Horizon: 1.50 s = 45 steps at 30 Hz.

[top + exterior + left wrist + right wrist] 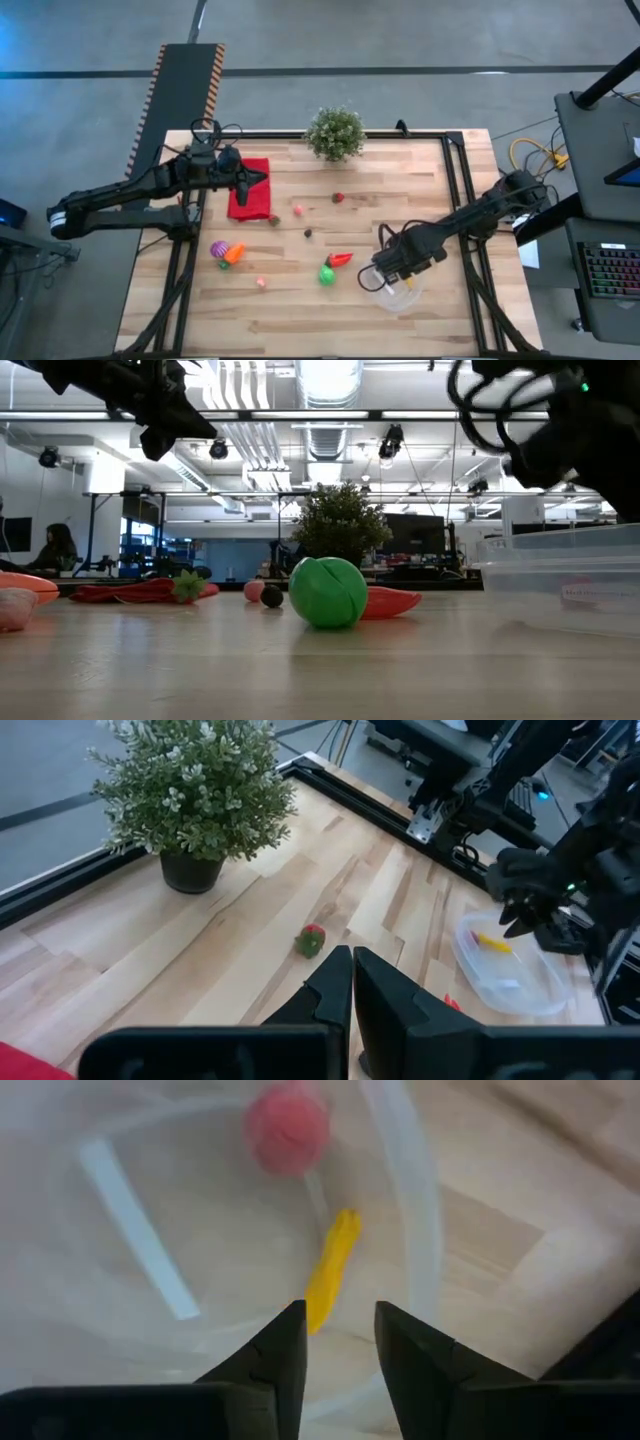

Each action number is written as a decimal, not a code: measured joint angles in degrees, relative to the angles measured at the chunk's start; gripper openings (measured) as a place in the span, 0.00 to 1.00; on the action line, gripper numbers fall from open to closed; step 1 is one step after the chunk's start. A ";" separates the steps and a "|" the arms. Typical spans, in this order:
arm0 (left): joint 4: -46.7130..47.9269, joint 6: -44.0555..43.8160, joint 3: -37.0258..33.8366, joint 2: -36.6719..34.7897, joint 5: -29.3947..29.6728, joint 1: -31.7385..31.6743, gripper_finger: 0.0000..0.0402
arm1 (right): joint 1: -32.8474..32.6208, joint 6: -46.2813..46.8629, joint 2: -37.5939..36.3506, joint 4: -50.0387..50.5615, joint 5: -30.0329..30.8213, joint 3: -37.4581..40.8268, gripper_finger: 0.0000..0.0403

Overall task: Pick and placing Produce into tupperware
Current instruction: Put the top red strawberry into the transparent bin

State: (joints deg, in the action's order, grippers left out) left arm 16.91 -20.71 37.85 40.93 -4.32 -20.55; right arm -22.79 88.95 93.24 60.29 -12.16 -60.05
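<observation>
Release step of one pick-and-place cycle, judged from the layout. Right gripper [338,1342] poised directly over the tupperware [398,295] near the right front of the worktop [300,320]; fingers [272,1350] parted, nothing between them. Inside the clear container: a yellow piece [331,1270] lying flat, and a pink-red round piece [288,1125] beside it, apart from the yellow one. Container upright, resting on the wood.

Left gripper [243,178] raised over the red cloth [250,190] at the left rear, waiting; fingers [335,988] pressed together, empty.

Produce not yet placed, scattered across the worktop: green ball [326,275] and red pepper-like piece [340,259] just beside each other, nearest the container; purple piece [218,248] and orange carrot-like piece [234,253] touching, toward the left; small pink piece [261,282] near the front; another pink piece [297,210], a dark small piece [308,233] and a strawberry-like piece [338,198] toward the middle and rear. Potted plant [335,132] at the rear edge, no part of the task.

Task roughly a fifth complete, by count of pieces in and out.

Next move, as judged: lift clear of the container rim, travel left to the green ball or red piece, descend with fingers wide. Round ball likely to roll when nudged; approach from straight above advisable.
</observation>
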 joint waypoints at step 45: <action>-0.22 -1.47 0.00 0.28 1.40 0.01 0.00 | 38.07 -102.59 19.92 -12.09 15.03 -27.70 0.48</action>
State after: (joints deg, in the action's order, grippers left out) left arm 16.69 -22.17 37.85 41.21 -2.92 -20.53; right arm 15.28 -13.64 113.16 48.20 2.87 -87.74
